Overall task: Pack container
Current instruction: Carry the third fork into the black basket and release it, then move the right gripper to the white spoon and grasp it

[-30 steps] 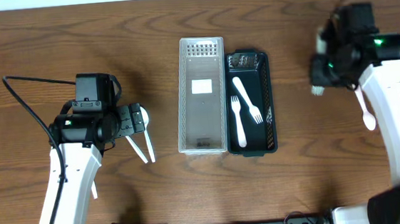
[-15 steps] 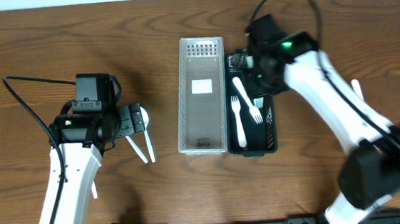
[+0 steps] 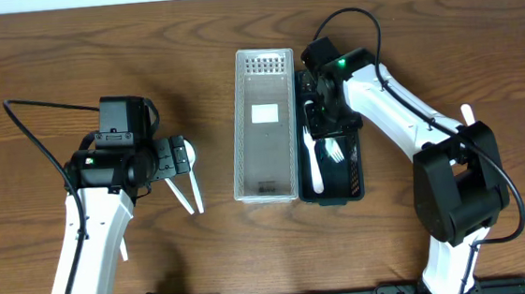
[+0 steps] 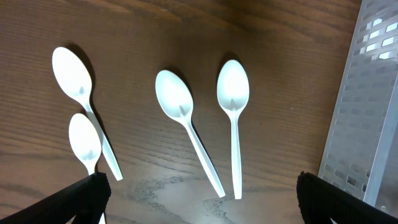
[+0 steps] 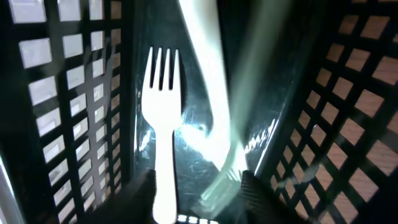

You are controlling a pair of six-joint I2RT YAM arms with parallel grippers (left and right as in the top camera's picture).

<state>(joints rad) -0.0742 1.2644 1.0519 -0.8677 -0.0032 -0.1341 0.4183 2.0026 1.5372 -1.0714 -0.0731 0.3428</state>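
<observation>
A wooden worktop (image 3: 67, 50), seen from above, is carrying a long pale perforated tray (image 3: 268, 156) at its middle, with a black basket (image 3: 354, 163) touching the tray's right side. The right arm (image 3: 401, 117) is reaching over the far end of the basket. In its wrist view, the right fingers (image 5: 142, 198) are standing partly spread inside the basket. A blurred utensil (image 5: 208, 93), white, is lying between them, and neither finger is visibly pinching it. A white fork (image 5: 163, 124) is lying flat on the basket floor just beside it. Toward the worktop's left edge, the left arm (image 3: 99, 216) is hovering with the left fingers (image 4: 87, 198) spread wide and holding nothing. Below them, four white spoons (image 4: 174, 99) are lying on the bare wood, near the tray. A stray utensil (image 3: 468, 117), also white, is lying near the right edge
</observation>
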